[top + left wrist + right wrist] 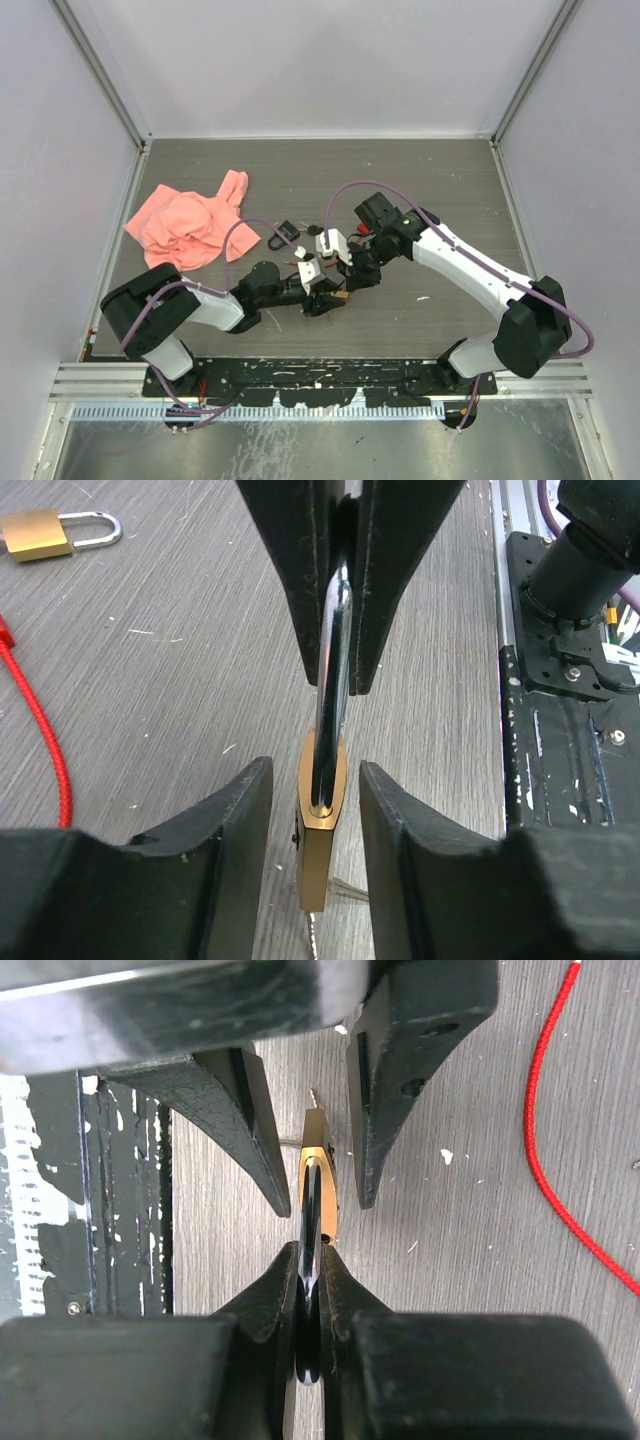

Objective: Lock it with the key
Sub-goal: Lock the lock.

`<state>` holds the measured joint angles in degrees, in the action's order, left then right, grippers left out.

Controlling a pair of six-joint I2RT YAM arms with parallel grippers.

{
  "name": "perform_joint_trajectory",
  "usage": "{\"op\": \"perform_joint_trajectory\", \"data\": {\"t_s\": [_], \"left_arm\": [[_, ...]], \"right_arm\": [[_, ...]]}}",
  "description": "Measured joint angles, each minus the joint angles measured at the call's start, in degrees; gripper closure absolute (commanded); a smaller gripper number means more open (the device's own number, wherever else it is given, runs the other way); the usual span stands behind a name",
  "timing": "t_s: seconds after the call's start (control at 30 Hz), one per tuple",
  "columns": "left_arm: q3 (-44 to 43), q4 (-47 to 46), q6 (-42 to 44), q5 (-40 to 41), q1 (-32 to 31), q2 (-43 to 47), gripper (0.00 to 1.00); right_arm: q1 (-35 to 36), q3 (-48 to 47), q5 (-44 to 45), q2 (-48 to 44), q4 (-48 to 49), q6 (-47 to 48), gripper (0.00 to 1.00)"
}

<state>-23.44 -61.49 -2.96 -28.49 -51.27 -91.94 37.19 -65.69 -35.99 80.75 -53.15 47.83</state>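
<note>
From above, the padlock [342,296] is over the near middle of the counter [420,200]. Left wrist: its brass body [322,830] lies lengthwise inside the left gripper [315,770]; pressing or not, I cannot tell. Right wrist: the right gripper [310,1255] is clenched on its shackle [312,1192].

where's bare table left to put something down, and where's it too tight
Free: the far strip of table beyond the pink cloth and right arm; the near patch between the padlock and that arm's base. Crowded: the middle, where left gripper and right gripper meet on the padlock, small black items just beyond.
</note>
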Motion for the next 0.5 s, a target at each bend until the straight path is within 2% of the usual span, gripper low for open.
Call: {"op": "perform_joint_trajectory", "data": {"t_s": [0.2,0.33,0.43,0.5], "left_arm": [[0.0,0.0,-0.6,-0.4,0.4,-0.3,0.67],[0.0,0.0,-0.6,-1.3,0.5,-2.0,0.82],[-0.3,-0.7,-0.4,-2.9,0.9,-3.4,0.98],[-0.4,-1.6,-0.8,-4.0,1.2,-4.5,1.0]], "right_arm": [[0.0,0.0,0.0,-0.2,0.6,0.0,0.99],[0.0,0.0,0.0,-0.2,0.9,0.0,0.99],[0.0,0.5,0.2,-0.2,1.0,0.0,0.99],[0.0,1.0,0.1,-0.2,1.1,0.0,0.96]]}}
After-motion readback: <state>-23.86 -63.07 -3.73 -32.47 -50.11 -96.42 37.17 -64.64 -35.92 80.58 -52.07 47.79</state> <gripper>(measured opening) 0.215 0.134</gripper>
